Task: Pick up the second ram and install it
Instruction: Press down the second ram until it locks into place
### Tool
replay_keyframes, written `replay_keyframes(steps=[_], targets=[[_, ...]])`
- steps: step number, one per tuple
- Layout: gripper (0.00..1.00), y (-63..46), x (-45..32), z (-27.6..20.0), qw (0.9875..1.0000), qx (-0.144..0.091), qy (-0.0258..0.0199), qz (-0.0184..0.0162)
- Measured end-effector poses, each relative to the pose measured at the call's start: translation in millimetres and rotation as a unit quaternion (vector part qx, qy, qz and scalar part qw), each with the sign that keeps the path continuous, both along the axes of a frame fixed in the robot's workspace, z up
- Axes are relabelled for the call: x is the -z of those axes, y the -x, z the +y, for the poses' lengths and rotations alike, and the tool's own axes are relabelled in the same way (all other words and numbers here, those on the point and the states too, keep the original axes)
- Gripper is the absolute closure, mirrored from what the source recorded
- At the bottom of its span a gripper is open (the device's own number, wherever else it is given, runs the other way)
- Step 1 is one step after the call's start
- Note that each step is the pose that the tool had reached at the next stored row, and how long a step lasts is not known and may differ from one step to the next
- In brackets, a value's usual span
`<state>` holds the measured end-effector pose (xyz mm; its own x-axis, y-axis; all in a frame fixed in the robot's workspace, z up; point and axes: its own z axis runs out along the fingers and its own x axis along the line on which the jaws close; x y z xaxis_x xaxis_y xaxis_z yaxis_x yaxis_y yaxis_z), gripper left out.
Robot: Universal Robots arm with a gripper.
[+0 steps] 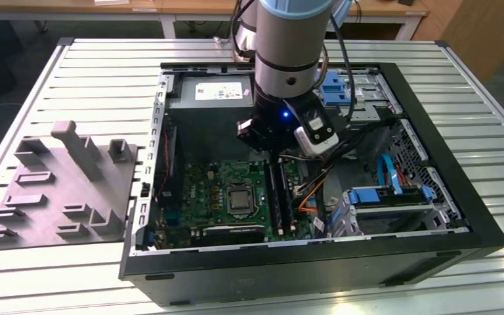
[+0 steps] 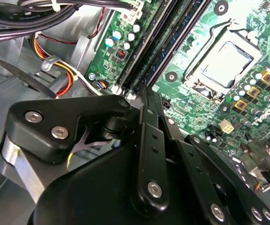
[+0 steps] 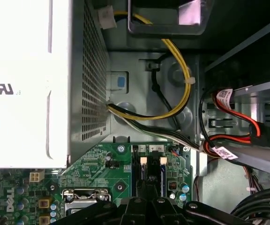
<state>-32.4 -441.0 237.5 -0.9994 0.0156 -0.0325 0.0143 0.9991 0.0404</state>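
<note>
A ribbed metal table [image 1: 77,72] is carrying everything. At the exterior view's left a grey moulded fixture tray [image 1: 60,190] is lying on its slats. Just beside it, the open black computer case [image 1: 322,262] is sitting flat, and behind the table the legs of a wooden desk [image 1: 182,13] are showing above a dark floor.

Inside the case the green motherboard [image 1: 226,197] is lying face up, its silver socket [image 2: 228,63] gleaming in the second wrist view. The arm is reaching down over the board, and the gripper [image 1: 275,157] is hanging directly above the black memory slots [image 1: 278,193]. The claw is shut; whether it is holding anything cannot be told. In those slots long dark sticks are standing on edge; the second ram [image 2: 172,35] is seemingly one of them, seated beside its neighbour. At the exterior view's right, blue drive brackets [image 1: 383,193] are resting.
</note>
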Motion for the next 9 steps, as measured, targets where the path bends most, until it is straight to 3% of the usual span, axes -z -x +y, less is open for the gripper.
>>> replay_keyframes(steps=[3,9], targets=[[0.9,0.0,-0.1,-3.3,1.0,0.0,0.0001,0.0001],[0.9,0.0,-0.2,-15.7,1.0,0.0,0.0001,0.0001]])
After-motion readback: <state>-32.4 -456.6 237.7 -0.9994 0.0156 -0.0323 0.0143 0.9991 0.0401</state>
